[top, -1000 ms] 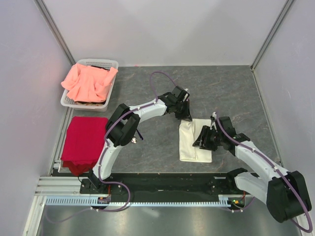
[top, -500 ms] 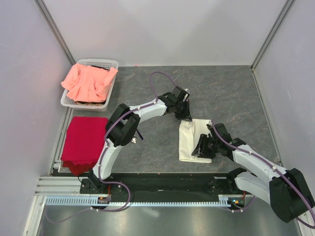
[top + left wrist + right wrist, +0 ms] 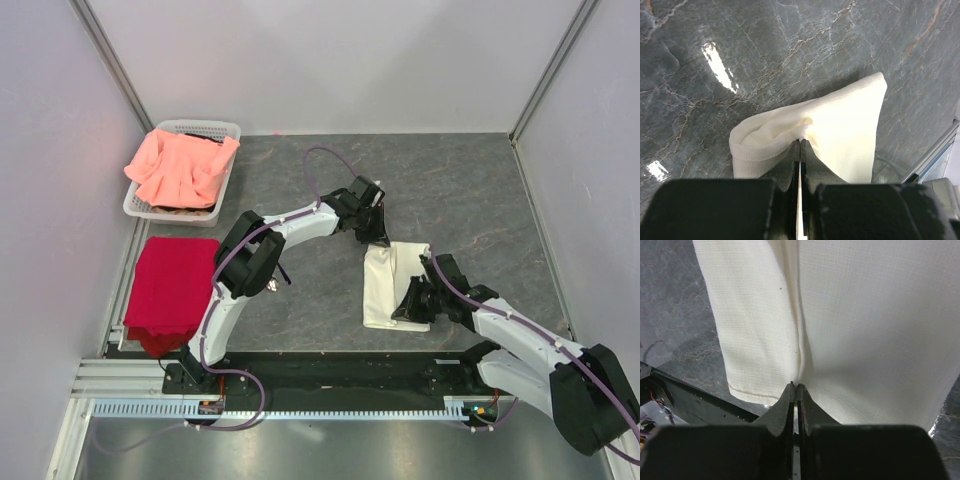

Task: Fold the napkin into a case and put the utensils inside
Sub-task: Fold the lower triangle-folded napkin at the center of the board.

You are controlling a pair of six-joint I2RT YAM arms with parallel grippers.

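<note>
The cream-white napkin (image 3: 383, 290) lies folded into a narrow strip on the dark marble table, right of centre. My left gripper (image 3: 379, 240) sits at its far end, shut on a raised fold of the cloth (image 3: 850, 120), the jaws (image 3: 800, 142) pressed together with fabric bulging around them. At the middle of the strip's near end, my right gripper (image 3: 412, 303) is shut on the napkin (image 3: 865, 330) where two layers meet along a seam, its tips (image 3: 796, 386) pinching the cloth. The utensils lie partly hidden beside my left arm.
A white basket (image 3: 200, 126) holding a salmon-pink cloth (image 3: 180, 165) stands at the back left. A red cloth (image 3: 172, 282) lies at the left edge. The black base rail (image 3: 330, 375) runs along the near edge, just below the napkin.
My right gripper slid slightly nearer and left along the napkin's near end and closed on the cloth. The left gripper kept its hold and place.
</note>
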